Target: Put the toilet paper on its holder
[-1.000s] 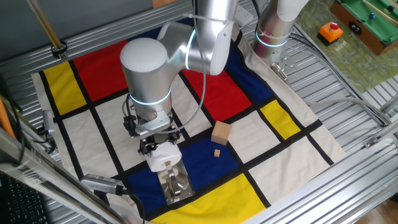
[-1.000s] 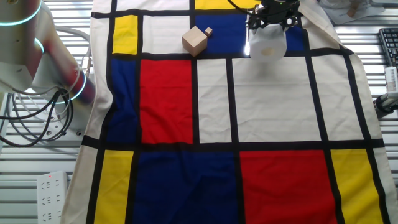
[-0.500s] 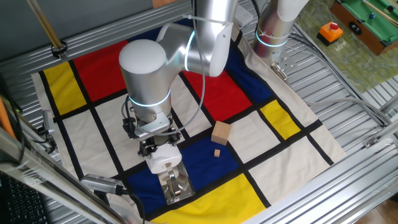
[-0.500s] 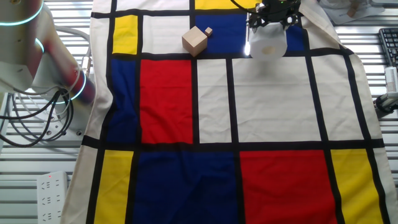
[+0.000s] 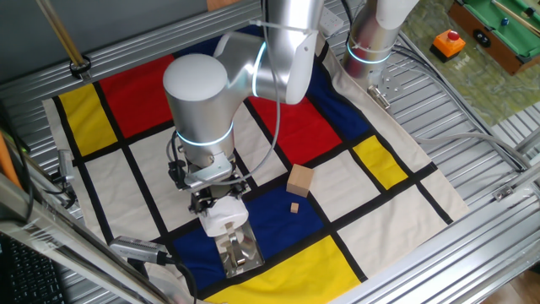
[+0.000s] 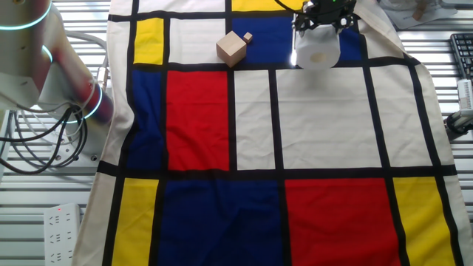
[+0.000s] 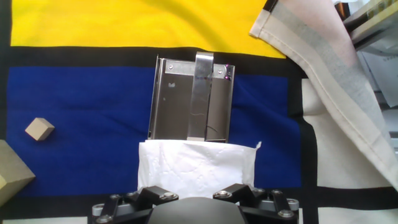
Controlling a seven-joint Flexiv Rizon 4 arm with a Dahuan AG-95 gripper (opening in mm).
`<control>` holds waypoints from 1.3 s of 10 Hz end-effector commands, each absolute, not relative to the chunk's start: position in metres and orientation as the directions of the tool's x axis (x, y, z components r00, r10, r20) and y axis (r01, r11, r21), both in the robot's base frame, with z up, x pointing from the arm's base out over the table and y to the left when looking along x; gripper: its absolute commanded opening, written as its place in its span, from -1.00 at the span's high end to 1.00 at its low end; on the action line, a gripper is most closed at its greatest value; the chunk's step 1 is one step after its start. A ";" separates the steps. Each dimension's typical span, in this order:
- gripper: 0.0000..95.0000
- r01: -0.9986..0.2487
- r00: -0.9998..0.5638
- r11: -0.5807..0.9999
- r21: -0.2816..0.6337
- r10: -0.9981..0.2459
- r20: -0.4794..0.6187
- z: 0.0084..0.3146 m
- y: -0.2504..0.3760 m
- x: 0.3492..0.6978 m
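My arm (image 5: pixel 240 72) is silver-grey, built of fat rounded joints with glowing cyan rings at the seams; black cables loop past the wrist; the gripper (image 5: pixel 215 198) is black, its mount studded with small silver screws

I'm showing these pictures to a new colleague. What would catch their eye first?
Probably the bright cloth of red, blue, yellow and white blocks covering the table. Next, the big silver arm over it, its gripper shut on the toilet paper right at the near edge of the chrome holder on a blue block.
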State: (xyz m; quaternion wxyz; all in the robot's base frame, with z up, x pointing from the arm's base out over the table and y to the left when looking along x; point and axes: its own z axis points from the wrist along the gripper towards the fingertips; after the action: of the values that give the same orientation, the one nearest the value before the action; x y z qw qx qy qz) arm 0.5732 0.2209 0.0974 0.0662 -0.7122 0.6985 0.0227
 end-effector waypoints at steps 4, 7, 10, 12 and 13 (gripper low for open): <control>1.00 -0.998 0.030 -0.022 -0.064 -0.991 -0.129 0.093 0.227 0.576; 1.00 -0.998 0.029 -0.021 -0.066 -0.990 -0.135 0.081 0.233 0.574; 1.00 -0.998 0.027 -0.020 -0.061 -0.992 -0.126 0.081 0.234 0.573; 1.00 -0.998 0.023 -0.016 -0.059 -0.992 -0.121 0.081 0.234 0.573; 1.00 -0.998 0.021 -0.014 -0.058 -0.993 -0.118 0.082 0.234 0.573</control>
State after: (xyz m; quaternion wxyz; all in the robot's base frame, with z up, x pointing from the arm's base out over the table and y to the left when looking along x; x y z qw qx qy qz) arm 0.5729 0.2349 0.0822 0.0622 -0.7118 0.6993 0.0204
